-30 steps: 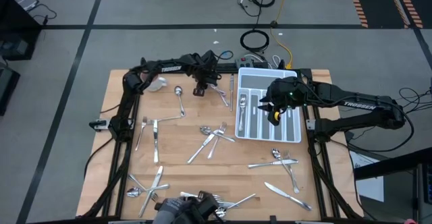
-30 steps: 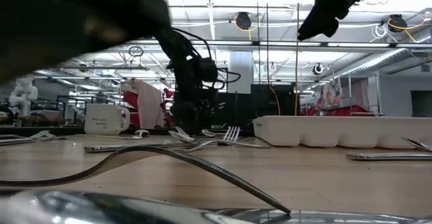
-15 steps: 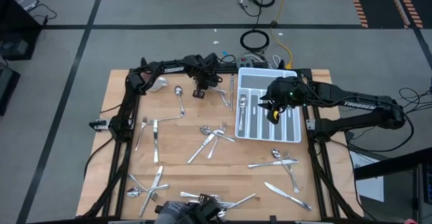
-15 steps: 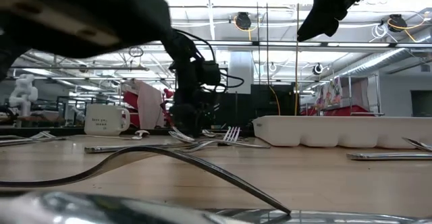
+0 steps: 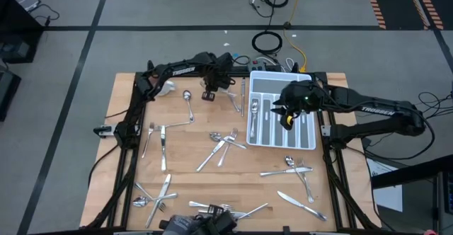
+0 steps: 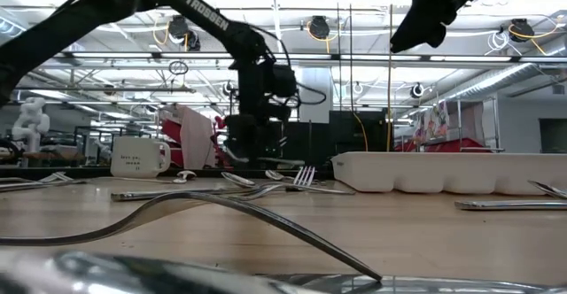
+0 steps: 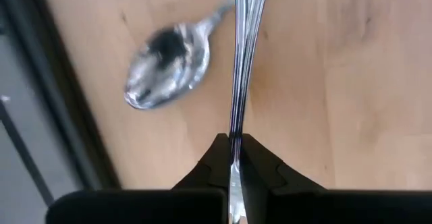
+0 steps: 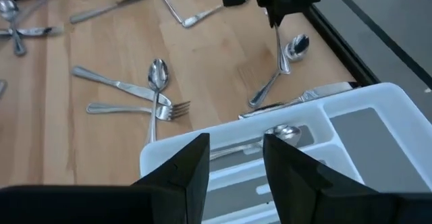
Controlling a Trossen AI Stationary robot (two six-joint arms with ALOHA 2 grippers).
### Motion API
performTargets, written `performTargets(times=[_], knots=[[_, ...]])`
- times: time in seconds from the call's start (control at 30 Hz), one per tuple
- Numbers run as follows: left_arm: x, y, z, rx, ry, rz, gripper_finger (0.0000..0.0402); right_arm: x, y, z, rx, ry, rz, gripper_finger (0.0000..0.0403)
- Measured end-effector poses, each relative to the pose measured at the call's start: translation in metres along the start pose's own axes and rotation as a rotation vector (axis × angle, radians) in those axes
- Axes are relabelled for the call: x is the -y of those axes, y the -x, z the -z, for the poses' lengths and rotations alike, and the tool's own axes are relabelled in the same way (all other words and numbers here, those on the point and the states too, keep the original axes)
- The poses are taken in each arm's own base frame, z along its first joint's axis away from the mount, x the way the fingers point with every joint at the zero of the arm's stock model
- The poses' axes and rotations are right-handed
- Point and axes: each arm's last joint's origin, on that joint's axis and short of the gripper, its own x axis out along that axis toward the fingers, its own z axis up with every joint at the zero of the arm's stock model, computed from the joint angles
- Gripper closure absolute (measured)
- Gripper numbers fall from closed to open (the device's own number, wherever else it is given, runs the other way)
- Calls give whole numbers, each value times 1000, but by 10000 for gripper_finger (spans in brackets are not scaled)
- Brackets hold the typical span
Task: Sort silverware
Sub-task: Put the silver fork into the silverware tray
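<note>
- Look at the left claw point(image 5: 210, 93) in the high view: its arm reaches across the far edge of the worktop point(image 5: 191, 164) and ends near the white tray point(image 5: 282, 146).
- In the left wrist view, note that the fingers point(image 7: 206, 173) are pinched on the slim handle of one piece of silverware point(image 7: 241, 62), which runs straight out from between them over the wood.
- A spoon point(image 7: 167, 65) lies on the worktop just beside that held handle.
- Find the right claw point(image 5: 289, 116) above the tray, its arm coming in from the right side and raised clear of the compartments.
- In the right wrist view, its fingers point(image 8: 182, 166) stand spread, with nothing between them.
- One spoon already lies in the tray; the rest of the forks, spoons and knives point(image 5: 225, 144) lie scattered over the worktop.
</note>
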Motion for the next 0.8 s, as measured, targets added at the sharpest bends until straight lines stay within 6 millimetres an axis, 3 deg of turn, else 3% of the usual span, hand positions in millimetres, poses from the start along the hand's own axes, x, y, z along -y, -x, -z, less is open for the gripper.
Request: performTargets(times=[0.2,0.37,0.53,0.67,0.8], knots=[[15,42,-29,114,-237,-139,387,2,29,0,110,-23,-17,270],[32,61,-69,236,-546,-316,387,4,54,4,201,-76,-33,270],[49,72,-104,363,-787,-486,387,5,68,7,251,-110,-44,270],[60,76,-118,427,-979,-553,387,5,71,7,260,-115,-43,270],[64,63,-128,432,-1065,-572,387,5,70,7,259,-114,-43,270]])
